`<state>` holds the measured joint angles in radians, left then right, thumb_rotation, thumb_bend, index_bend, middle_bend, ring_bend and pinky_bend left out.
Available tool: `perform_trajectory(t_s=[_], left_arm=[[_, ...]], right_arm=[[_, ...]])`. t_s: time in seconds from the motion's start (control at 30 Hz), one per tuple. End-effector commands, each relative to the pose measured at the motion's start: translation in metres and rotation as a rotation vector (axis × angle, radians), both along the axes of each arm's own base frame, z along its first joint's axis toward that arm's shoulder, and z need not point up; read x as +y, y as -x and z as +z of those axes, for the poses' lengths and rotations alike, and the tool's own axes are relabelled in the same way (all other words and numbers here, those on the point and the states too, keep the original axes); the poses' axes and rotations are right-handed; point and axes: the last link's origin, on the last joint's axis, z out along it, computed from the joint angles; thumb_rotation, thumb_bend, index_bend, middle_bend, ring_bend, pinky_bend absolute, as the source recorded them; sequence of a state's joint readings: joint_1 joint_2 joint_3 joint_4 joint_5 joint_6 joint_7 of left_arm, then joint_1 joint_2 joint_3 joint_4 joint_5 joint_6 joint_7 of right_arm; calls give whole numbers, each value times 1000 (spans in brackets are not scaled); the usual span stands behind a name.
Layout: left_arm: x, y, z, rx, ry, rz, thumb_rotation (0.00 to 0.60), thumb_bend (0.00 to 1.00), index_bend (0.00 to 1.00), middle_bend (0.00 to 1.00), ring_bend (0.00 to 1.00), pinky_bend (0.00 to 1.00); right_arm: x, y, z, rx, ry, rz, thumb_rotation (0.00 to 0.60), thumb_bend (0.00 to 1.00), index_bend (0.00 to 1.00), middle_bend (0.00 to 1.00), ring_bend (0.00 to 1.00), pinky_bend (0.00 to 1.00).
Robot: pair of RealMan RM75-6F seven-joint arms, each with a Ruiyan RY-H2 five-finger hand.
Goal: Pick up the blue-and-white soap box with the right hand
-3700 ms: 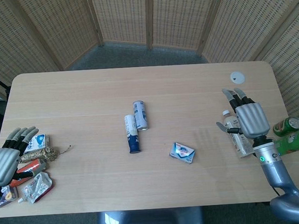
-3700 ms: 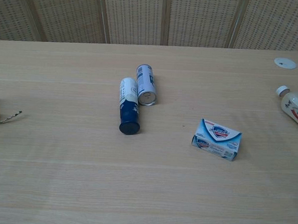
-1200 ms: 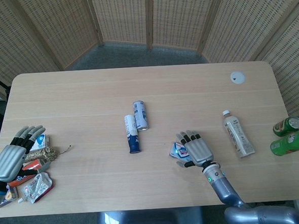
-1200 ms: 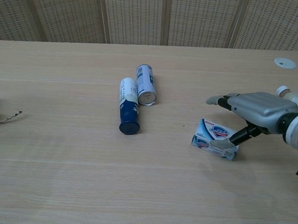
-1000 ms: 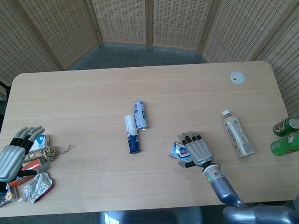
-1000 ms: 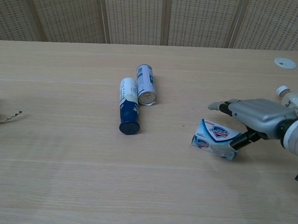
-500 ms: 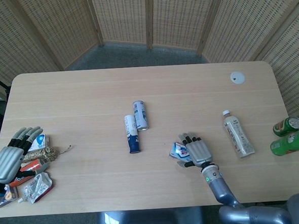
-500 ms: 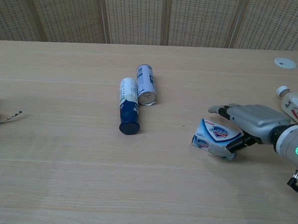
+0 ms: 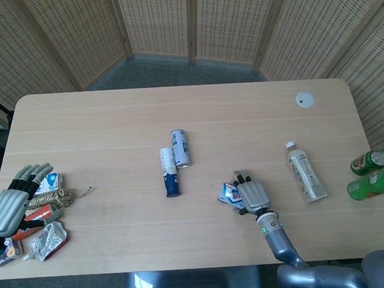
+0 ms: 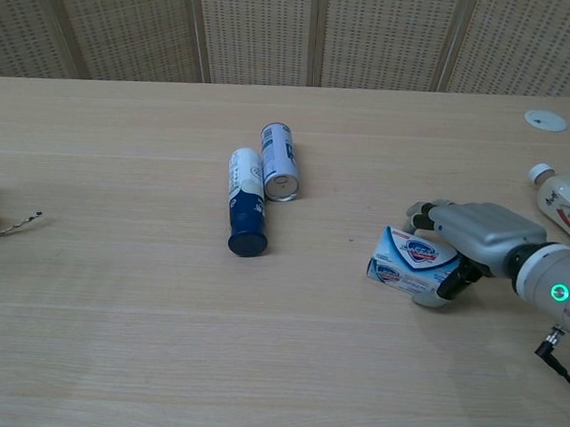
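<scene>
Chest view, right robot hand (image 10: 475, 238) grasping one soap box (image 10: 411, 263), two cans (image 10: 247, 202); left robot hand (image 9: 10, 206) released

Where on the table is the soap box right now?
In both views the soap box lies right of centre about midway front to back, in the right robot hand, right of the two cans.

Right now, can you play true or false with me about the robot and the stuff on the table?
1. The right hand is closing around the soap box. True.
2. The soap box is up in the air. False: it sits on the table.
3. Two cans lie side by side. True.
4. The bottle stands upright. False: it lies flat.
5. The left hand holds a can. False: it holds nothing.
</scene>
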<state>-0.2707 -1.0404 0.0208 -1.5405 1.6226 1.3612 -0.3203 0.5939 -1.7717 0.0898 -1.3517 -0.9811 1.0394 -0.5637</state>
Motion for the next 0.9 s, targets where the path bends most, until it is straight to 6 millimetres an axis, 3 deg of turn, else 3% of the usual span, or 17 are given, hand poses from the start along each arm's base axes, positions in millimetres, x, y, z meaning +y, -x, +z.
perform_trajectory(t_s=[0.03,0.27,0.5,0.63,0.9], left_arm=[[0,0,0,0,0,0,403,294,0,0,0,0],[1,0,-1,-2,3,3,405,294,0,0,0,0],[2,0,-2,2,6,7,403,294,0,0,0,0],[2,0,-2,3,5,9,404,295,0,0,0,0],[2,-3,-6,2,15,7,404,294,0,0,0,0]], right_arm=[[0,-1,-1,-8,1,-2,573,192,312,112,91,672],[-1,-3,1,-31,14,-5,600,192,400,196,214,790],[-8,-13,18,-69,39,13,598,194,443,245,270,821],[-16,-23,40,-140,70,14,600,194,444,249,278,821],[-38,-51,104,-335,192,44,599,191,459,262,293,822]])
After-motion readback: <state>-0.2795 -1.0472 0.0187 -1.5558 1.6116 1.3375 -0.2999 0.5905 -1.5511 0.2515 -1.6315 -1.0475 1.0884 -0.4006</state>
